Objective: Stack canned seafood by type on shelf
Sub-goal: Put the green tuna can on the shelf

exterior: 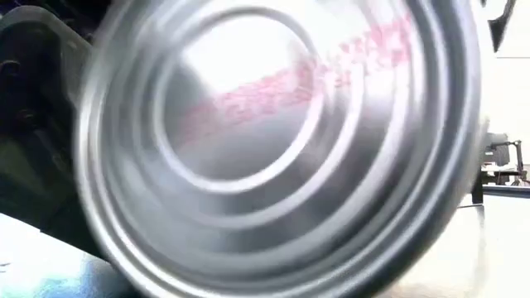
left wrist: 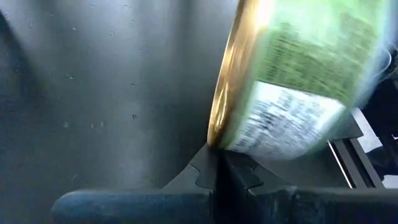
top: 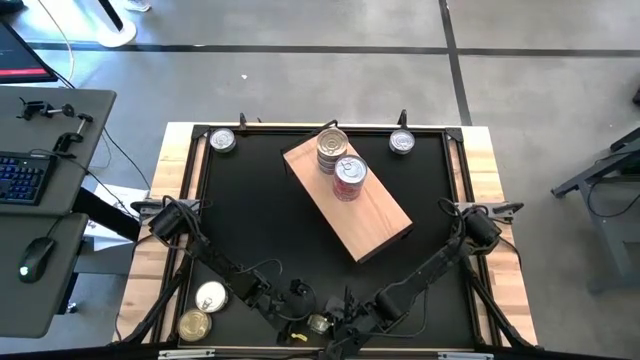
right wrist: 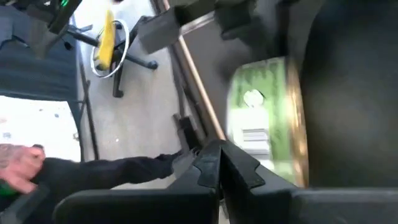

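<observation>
The shelf (top: pixel 350 200), a light wooden board, lies aslant at mid-table. On it stand a stack of silver and gold tins (top: pixel 332 148) and a red-labelled tin (top: pixel 349 178). At the table's near edge a green-labelled tin with a gold rim (top: pixel 320 323) stands tipped on its edge. Its silver end (exterior: pixel 281 141) fills the low view. My left gripper (left wrist: pixel 216 155) and right gripper (right wrist: pixel 219 152) are both shut, one on either side of this tin (right wrist: pixel 264 118). My left gripper's shut fingertips (left wrist: pixel 208 163) meet the gold rim (left wrist: pixel 217 127) of the green-labelled tin at its low side, coming slanting down from the table's left. The tin stands tilted on edge, label side toward the fingers. Whether my right gripper touches the tin, I cannot tell.
Single tins sit at the far left corner (top: pixel 222 140) and far right corner (top: pixel 401 142), and two more at the near left (top: pixel 210 296) (top: pixel 193 324). A person's hand (right wrist: pixel 18 165) shows beyond the table's edge. The dark mat (top: pixel 250 220) left of the board lies bare.
</observation>
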Robot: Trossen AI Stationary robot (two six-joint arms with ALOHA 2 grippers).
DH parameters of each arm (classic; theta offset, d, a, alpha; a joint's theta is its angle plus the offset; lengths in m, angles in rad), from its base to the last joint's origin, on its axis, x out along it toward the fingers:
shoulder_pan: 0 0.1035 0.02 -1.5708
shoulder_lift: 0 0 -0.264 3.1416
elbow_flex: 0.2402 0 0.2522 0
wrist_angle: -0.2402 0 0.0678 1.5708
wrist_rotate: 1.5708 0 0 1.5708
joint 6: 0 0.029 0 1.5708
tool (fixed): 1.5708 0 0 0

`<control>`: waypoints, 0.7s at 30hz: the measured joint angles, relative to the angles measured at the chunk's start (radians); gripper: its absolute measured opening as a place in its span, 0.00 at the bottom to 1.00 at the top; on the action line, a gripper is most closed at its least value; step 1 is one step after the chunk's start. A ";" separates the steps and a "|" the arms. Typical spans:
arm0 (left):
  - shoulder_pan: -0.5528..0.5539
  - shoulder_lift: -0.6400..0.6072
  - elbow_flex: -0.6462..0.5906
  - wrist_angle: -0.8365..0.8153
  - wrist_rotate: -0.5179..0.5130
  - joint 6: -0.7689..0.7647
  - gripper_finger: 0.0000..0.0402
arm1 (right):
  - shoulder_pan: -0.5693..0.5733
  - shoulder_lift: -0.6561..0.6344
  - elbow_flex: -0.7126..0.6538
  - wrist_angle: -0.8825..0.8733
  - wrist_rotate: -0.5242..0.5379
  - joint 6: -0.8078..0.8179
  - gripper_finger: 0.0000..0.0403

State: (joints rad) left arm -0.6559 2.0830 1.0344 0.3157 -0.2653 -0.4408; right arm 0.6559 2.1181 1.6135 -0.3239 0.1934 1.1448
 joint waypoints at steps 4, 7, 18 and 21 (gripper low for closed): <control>0.000 0.000 0.000 0.000 0.002 -0.019 0.00 | -0.009 0.003 -0.003 -0.012 0.017 -0.008 0.00; 0.002 -0.004 0.000 -0.005 0.014 -0.012 0.00 | -0.009 0.005 -0.004 -0.017 0.015 -0.022 0.00; 0.006 -0.048 -0.002 -0.084 0.011 -0.015 0.00 | 0.009 0.002 -0.004 -0.010 -0.005 -0.047 0.00; 0.013 -0.111 -0.007 -0.196 -0.045 0.019 0.00 | 0.038 -0.002 -0.003 -0.046 -0.011 -0.032 0.00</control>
State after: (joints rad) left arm -0.6428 1.9716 1.0271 0.1194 -0.3103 -0.4222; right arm 0.6940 2.1157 1.6100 -0.3701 0.1822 1.1131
